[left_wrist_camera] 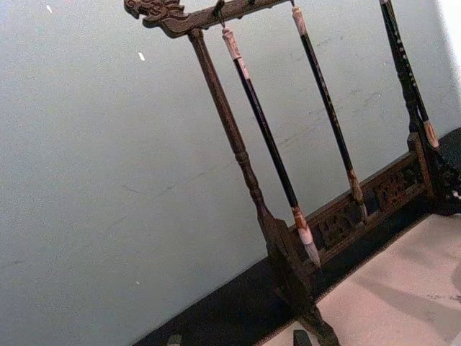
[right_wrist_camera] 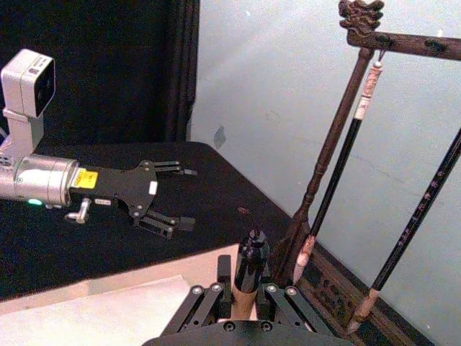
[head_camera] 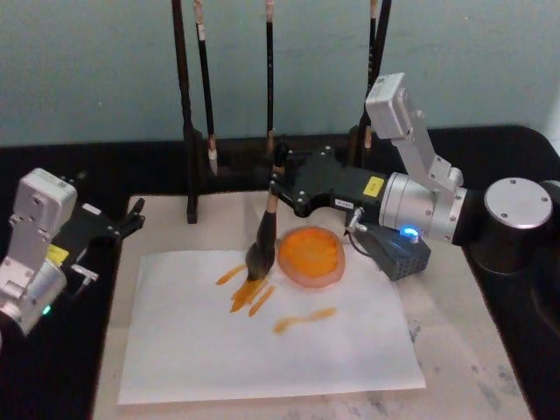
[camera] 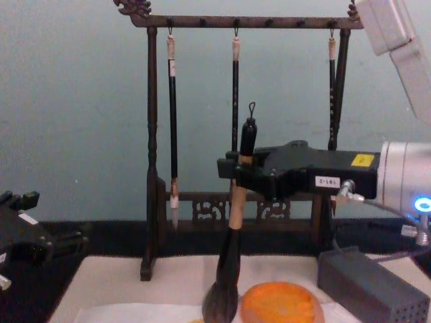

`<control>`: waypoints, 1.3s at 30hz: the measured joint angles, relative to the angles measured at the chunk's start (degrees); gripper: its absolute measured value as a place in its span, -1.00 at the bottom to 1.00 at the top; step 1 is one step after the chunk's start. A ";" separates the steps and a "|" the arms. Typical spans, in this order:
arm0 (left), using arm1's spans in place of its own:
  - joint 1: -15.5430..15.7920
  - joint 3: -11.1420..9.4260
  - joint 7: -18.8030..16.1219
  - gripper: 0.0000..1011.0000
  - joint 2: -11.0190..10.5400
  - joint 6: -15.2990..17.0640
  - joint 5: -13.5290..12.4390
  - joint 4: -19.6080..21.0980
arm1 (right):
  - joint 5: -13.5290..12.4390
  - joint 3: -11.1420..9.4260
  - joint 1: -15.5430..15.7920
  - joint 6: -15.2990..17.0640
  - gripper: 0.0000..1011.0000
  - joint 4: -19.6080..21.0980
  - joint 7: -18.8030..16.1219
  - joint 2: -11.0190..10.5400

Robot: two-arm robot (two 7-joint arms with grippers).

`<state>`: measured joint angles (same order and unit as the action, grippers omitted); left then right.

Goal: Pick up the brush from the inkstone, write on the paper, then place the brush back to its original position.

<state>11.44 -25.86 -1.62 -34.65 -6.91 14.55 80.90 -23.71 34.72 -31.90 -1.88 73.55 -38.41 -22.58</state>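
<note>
Jaws of the right gripper (head_camera: 276, 187) clamp one brush (head_camera: 265, 229), bristles on the single paper (head_camera: 262, 350) beside one inkstone (head_camera: 311, 256). Jaws of the left gripper (right_wrist_camera: 184, 197) gape empty. Three thin brushes (camera: 235, 101) hang behind.

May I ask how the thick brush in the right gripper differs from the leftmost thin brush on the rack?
The thick brush has a tan handle and bushy dark bristles; the leftmost thin brush has a slim dark handle and a small pale tip. The thick brush is clamped in the right gripper, tilted, bristles at the paper; the thin brush hangs from the rack. Both point bristles down. The left gripper idles open at the left.
</note>
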 joint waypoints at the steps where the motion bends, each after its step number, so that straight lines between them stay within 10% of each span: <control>1: 0.00 0.00 0.00 0.98 0.00 0.00 0.00 0.00 | 0.00 -0.04 0.00 0.03 -0.65 0.00 -0.05 0.01; 20: 0.00 0.00 0.00 0.98 0.00 0.00 0.00 0.00 | -7.19 -0.31 1.60 2.99 -0.65 6.84 -5.09 -2.28; 39: 0.00 0.00 0.00 0.98 0.00 0.00 0.00 0.00 | -16.52 -6.43 4.41 5.45 -0.65 9.97 0.97 -5.86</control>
<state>11.43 -25.86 -1.62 -34.65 -6.91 14.55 80.90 -40.24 28.29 -27.50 3.57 83.53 -37.44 -28.43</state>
